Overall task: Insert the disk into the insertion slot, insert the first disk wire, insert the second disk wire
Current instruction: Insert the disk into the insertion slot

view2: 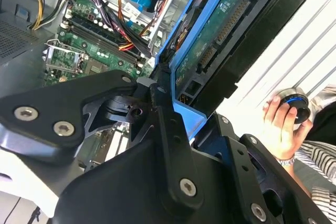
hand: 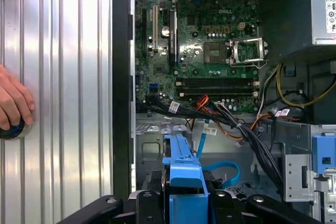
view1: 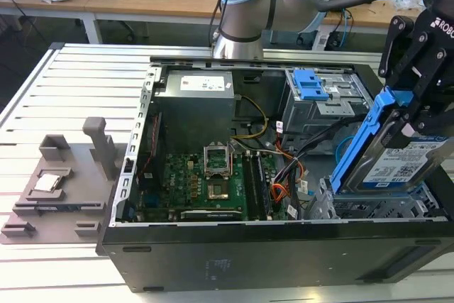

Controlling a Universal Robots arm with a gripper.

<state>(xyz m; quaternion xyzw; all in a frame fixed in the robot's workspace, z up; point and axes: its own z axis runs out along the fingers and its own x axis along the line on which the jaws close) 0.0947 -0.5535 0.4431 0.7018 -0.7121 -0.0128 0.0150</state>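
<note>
Clamping one tilted disk (view1: 399, 167), the tool (view1: 411, 104) hangs over one insertion slot (view1: 369, 209).

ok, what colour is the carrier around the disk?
Bright blue. The carrier shows best in the exterior view, framing the silver disk.

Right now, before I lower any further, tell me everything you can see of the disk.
The disk is a flat silver drive with a white label, framed in a bright blue plastic carrier. The second wrist view shows its green circuit-board underside. The gripper clamps the carrier near its upper end. The disk hangs steeply tilted at the exterior view's right, with its lower edge at the slot and not seated. I cannot tell whether they touch.
</note>
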